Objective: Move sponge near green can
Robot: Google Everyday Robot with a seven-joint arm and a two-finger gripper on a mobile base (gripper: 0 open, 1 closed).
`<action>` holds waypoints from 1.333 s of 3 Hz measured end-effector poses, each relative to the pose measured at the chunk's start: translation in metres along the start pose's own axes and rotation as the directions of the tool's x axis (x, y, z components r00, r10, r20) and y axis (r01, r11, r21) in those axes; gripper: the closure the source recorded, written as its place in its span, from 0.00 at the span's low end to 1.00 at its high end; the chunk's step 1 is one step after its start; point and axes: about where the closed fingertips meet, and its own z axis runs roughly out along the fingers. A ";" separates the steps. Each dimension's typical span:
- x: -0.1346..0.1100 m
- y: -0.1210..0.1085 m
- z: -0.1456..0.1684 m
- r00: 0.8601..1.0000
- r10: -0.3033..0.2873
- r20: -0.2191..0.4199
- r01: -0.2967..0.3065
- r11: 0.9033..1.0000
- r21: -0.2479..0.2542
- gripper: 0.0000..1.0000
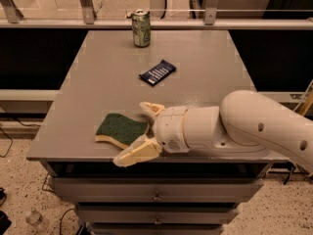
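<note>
The sponge [121,129], dark green on top with a pale yellow base, lies flat near the table's front left edge. The green can [141,28] stands upright at the far edge of the table, left of centre. My gripper [134,131] comes in from the right on a white arm. It is open, with one cream finger [151,109] behind the sponge's right end and the other [136,153] in front of it, over the table's front edge. The fingers straddle the sponge's right end.
A dark blue wrapped snack bar [157,72] lies mid-table between the sponge and the can. The grey table [210,72] has drawers below its front edge. A metal railing [205,13] runs behind the table.
</note>
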 end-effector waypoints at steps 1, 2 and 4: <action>0.007 0.000 0.007 1.000 0.014 0.012 -0.014 1.000 -0.011 0.26; 0.005 0.001 0.008 1.000 0.010 0.011 -0.010 1.000 -0.013 0.50; 0.002 0.004 0.009 1.000 0.002 0.010 -0.001 1.000 -0.017 0.96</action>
